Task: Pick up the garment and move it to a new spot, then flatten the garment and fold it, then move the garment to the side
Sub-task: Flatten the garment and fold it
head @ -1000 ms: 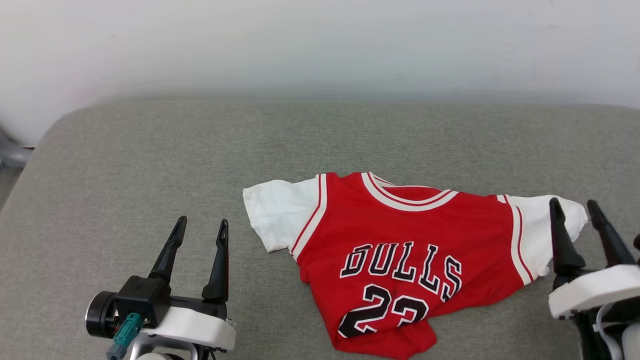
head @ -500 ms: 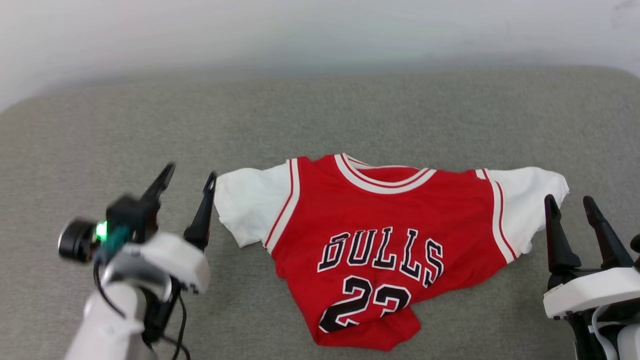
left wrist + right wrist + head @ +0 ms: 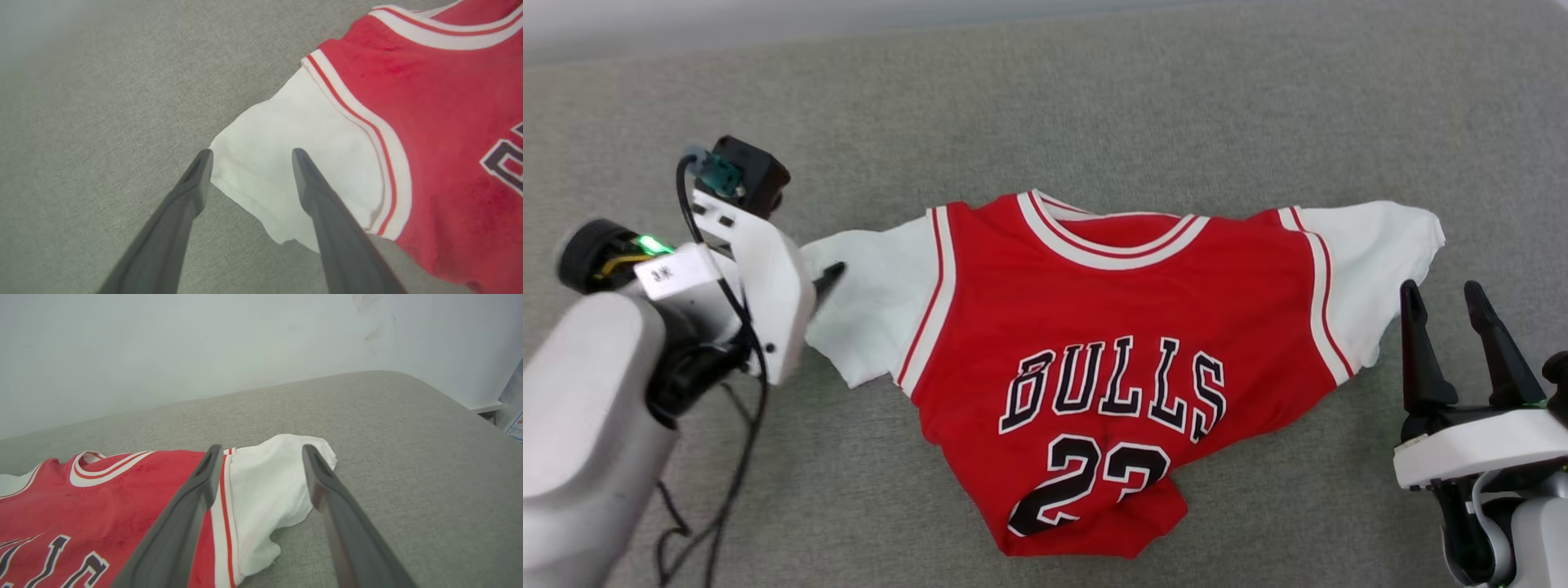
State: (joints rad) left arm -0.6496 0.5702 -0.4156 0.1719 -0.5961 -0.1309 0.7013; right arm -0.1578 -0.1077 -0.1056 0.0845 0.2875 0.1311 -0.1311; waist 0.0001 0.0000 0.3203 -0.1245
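Bulls 23 jersey [image 3: 1111,327] lies face-up mid-frame on the grey cushion [image 3: 1094,98]. Left gripper [image 3: 250,157] is spread wide over its white sleeve [image 3: 265,175], at frame left. Right gripper [image 3: 1439,287], lower right, is agape and empty.

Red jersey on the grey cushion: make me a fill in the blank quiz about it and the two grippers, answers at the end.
1. The garment lies with its printed front facing ____.
2. The word printed above the number on the garment is ____.
3. The left gripper points its open fingers at a sleeve whose colour is ____.
4. The right gripper, beside the other sleeve, has its jaws ____.

Missing words: up; BULLS; white; open.
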